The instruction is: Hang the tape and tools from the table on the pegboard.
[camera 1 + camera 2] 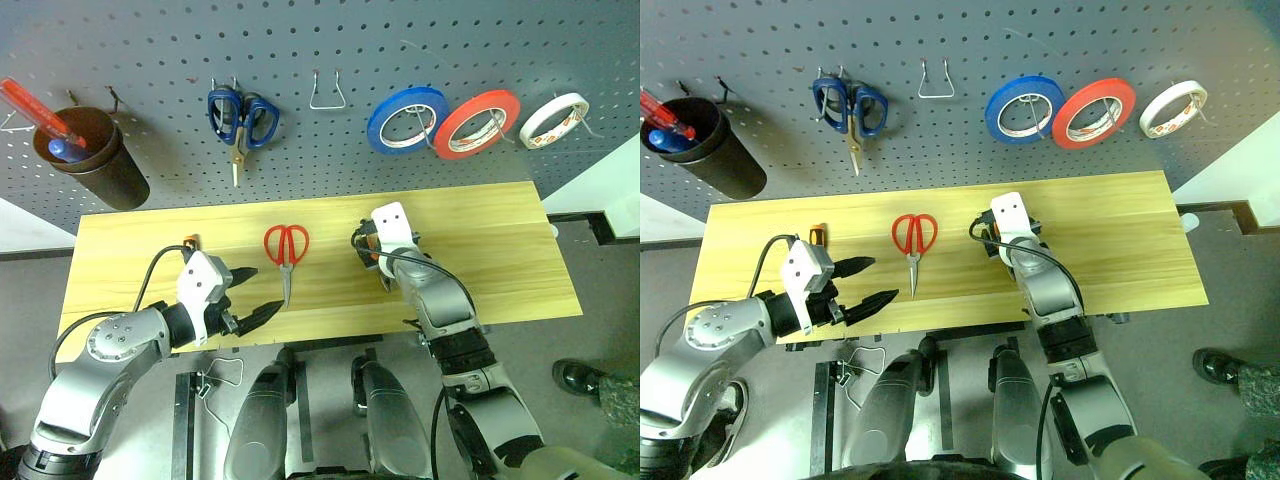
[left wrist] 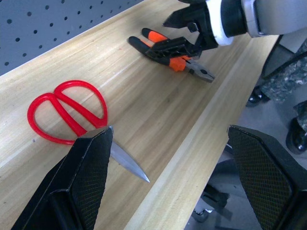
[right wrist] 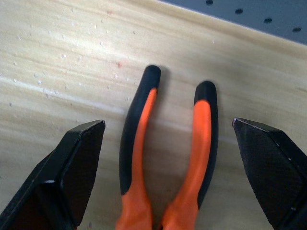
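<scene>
Blue-handled scissors (image 1: 240, 118) hang next to an empty wire hook (image 1: 327, 93), with a blue tape roll (image 1: 406, 120) and red-orange roll (image 1: 476, 124) further right. Dark brown cup (image 1: 95, 158) far left holds a red-handled screwdriver (image 1: 40, 113).

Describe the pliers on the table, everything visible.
The pliers lie flat on the light wood table, untouched. Handles are orange with black grips, spread slightly apart; the grey metal nose points toward the table's front edge. The right end effector hangs open over them, one finger outside each handle, not gripping yet.
</scene>
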